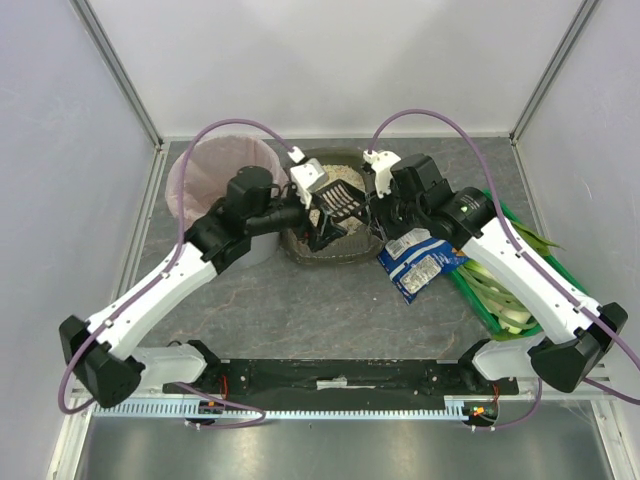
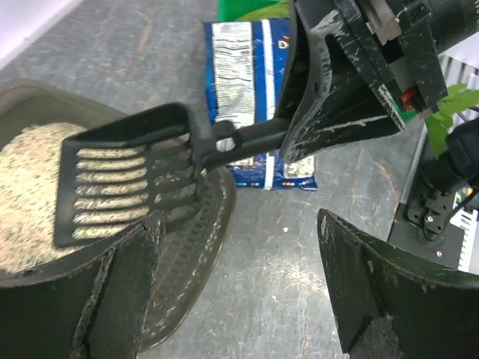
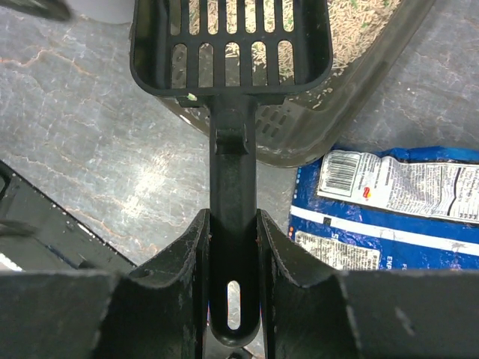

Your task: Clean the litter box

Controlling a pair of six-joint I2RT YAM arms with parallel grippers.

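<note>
The litter box (image 1: 338, 254) is a dark grey-brown tray with pale granules, at the back middle of the table. My right gripper (image 1: 378, 214) is shut on the handle of a black slotted scoop (image 1: 338, 204) and holds the scoop head over the granules near the box's front rim. In the right wrist view the handle (image 3: 232, 224) sits between the fingers, with the head (image 3: 232, 45) ahead over the box (image 3: 299, 131). My left gripper (image 1: 318, 236) is open and empty by the box's front rim (image 2: 202, 247). It faces the scoop (image 2: 127, 187).
A round pink-lined bin (image 1: 215, 175) stands left of the box. A blue snack bag (image 1: 420, 262) lies on the table right of the box, also in the wrist views (image 2: 254, 97) (image 3: 389, 217). A green crate of vegetables (image 1: 500, 285) stands at the right.
</note>
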